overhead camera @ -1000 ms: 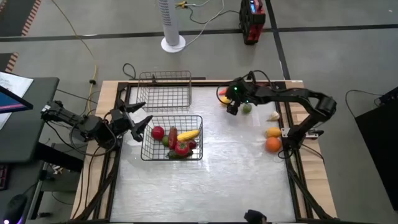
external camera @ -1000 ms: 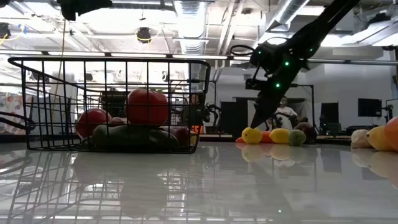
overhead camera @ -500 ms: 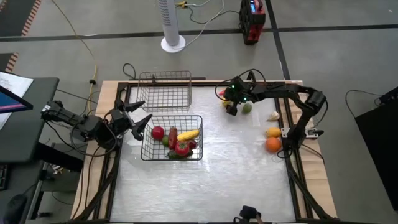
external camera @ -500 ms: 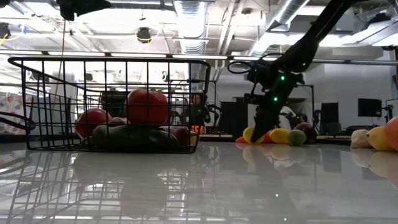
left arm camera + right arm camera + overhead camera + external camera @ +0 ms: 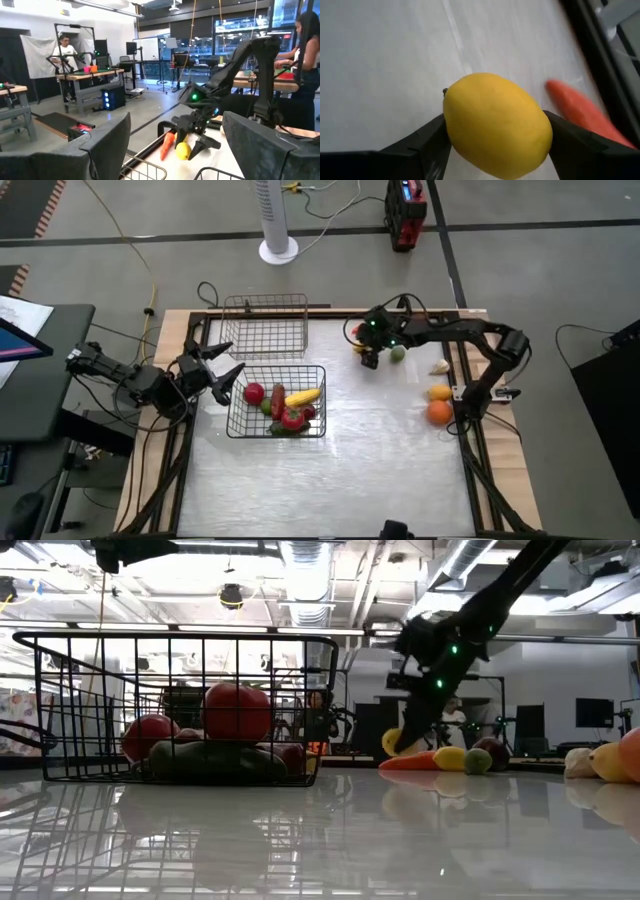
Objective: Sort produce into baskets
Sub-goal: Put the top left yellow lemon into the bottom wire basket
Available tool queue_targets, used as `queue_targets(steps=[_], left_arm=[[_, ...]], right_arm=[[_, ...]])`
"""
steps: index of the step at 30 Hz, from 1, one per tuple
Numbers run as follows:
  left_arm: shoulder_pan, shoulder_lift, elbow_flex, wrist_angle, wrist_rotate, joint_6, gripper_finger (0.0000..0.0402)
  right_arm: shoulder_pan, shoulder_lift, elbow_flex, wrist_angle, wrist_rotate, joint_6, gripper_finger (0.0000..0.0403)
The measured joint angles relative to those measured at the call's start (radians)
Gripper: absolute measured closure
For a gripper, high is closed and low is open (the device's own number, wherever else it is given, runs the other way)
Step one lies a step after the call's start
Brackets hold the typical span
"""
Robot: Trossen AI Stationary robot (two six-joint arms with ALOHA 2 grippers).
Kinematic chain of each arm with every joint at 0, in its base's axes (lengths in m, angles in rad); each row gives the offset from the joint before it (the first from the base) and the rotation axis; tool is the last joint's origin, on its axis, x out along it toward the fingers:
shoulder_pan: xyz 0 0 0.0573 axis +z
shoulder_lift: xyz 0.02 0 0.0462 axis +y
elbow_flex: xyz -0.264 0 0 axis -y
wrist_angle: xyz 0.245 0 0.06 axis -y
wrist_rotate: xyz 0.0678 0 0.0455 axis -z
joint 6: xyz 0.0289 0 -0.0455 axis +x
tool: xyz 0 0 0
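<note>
From above, the dark wire basket (image 5: 277, 401) near the table's left edge holds a red round tomato (image 5: 254, 393), a yellow banana-like piece (image 5: 302, 396) and other red and green produce; the lighter silvery wire basket (image 5: 266, 326) at the far edge looks empty. The right gripper (image 5: 367, 356) is near the far edge, a little right of the middle; the left gripper (image 5: 226, 370), fingers spread apart, waits beside the dark basket. An orange round fruit (image 5: 438, 413) lies by the right edge on the glossy white table (image 5: 380, 460).

At table height, the yellow lemon (image 5: 393, 741) hangs above the orange carrot (image 5: 408, 761).

The right wrist shows the fingers (image 5: 415, 145) clamped on the lemon
</note>
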Motion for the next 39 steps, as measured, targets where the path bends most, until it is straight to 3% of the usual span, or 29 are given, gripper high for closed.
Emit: queue_targets(steps=[12,21,39], left_arm=[[0.000,0.000,0.000,0.006,0.001,-0.043,0.0097],[0.000,0.000,0.000,0.010,0.008,-0.079,0.0097],[0.000,0.000,0.000,0.010,0.010,-0.084,0.0097]], right_arm=[[0.259,-0.155,0.134,-0.046,0.000,0.063,0.0095],[0.405,-0.176,0.208,-0.002,0.003,0.099,0.0095],[0.460,-0.171,0.210,0.066,-0.037,0.194,0.0095]])
